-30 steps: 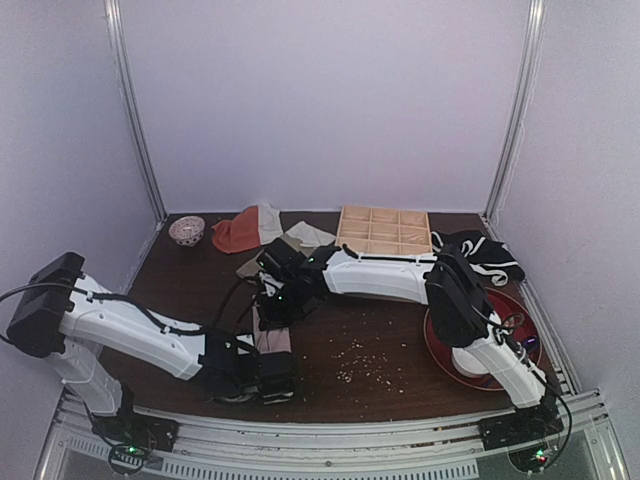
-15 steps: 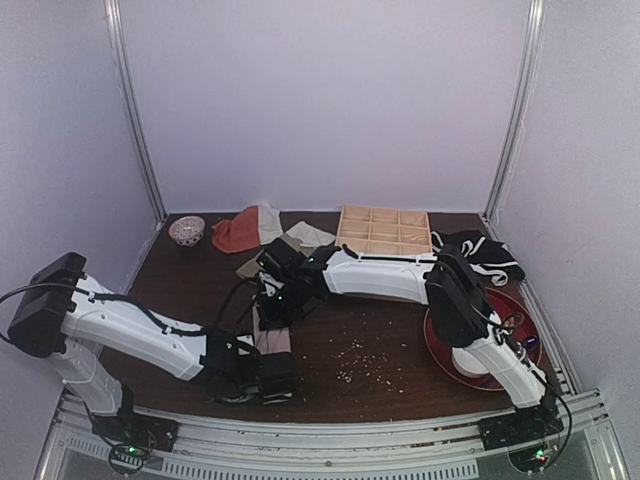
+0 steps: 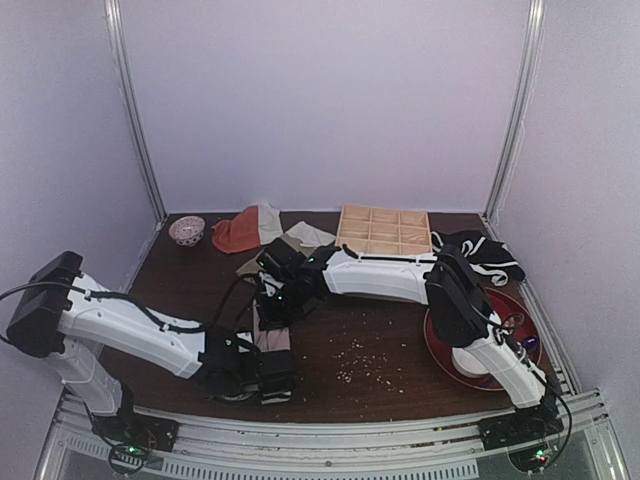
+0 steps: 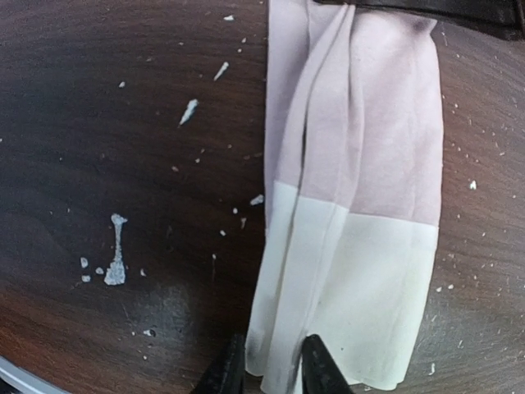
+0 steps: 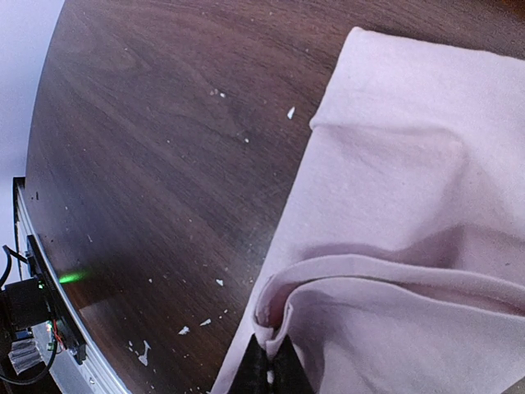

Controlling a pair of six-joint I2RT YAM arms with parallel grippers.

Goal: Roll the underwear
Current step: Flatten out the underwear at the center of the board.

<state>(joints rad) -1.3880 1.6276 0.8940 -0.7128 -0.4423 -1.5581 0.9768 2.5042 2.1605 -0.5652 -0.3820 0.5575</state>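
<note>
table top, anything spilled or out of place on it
Yes: pale crumbs are scattered over the dark table just right of the underwear, with more flecks on its other side.

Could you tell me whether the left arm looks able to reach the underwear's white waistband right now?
Probably yes: the left gripper has its fingertips either side of the waistband edge of the underwear, nothing between; the right gripper pinches a pink fold.
</note>
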